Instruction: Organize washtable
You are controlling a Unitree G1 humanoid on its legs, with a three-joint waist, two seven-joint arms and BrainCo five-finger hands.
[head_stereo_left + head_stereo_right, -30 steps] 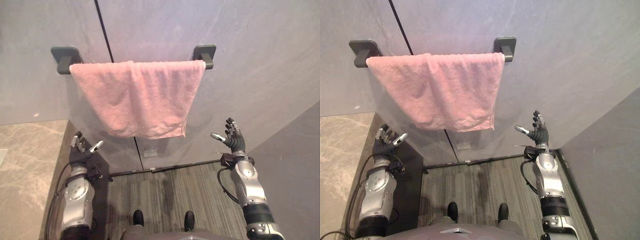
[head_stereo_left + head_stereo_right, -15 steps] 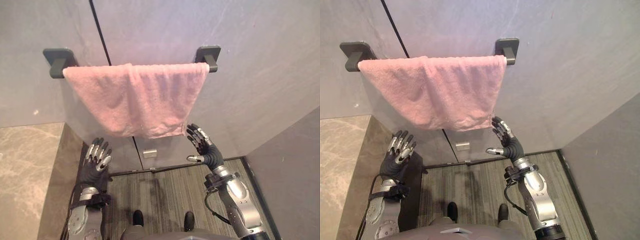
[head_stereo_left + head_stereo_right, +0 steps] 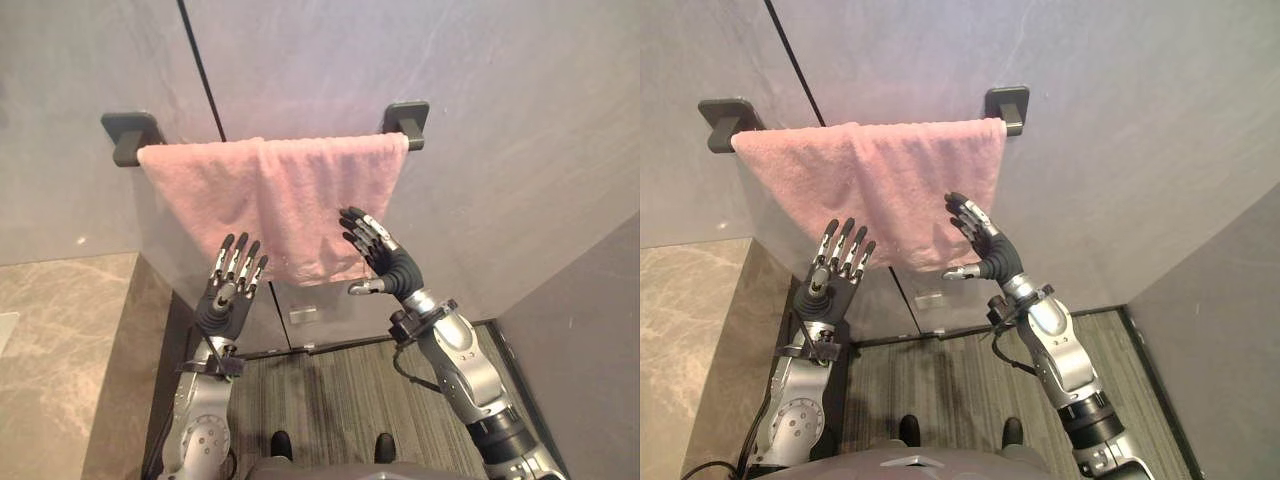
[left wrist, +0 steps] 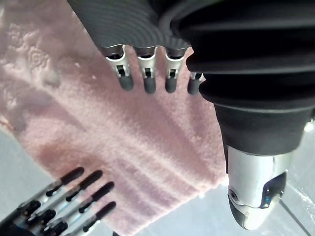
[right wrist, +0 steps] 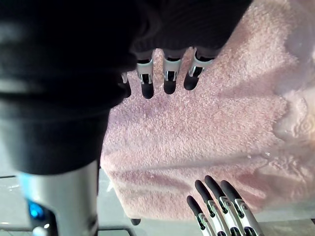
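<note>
the fluffy pink terry towel (image 3: 270, 195) is hanging unevenly over the dark wall-mounted rail (image 3: 407, 115). the left robot hand (image 3: 228, 296) and right robot hand (image 3: 386, 262) are hovering before it, fingers straight, spread, empty. towel-straightening is seemingly starting; next needs gripping its hem.

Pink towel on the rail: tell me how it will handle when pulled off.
The pink towel drapes in soft folds over the rail, so it is probably floppy and will sag from any grip. Its fluffy pile looks grippy, not slippery.

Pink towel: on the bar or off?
On: the pink towel hangs spread between the two wall brackets, top edge level with them.
</note>
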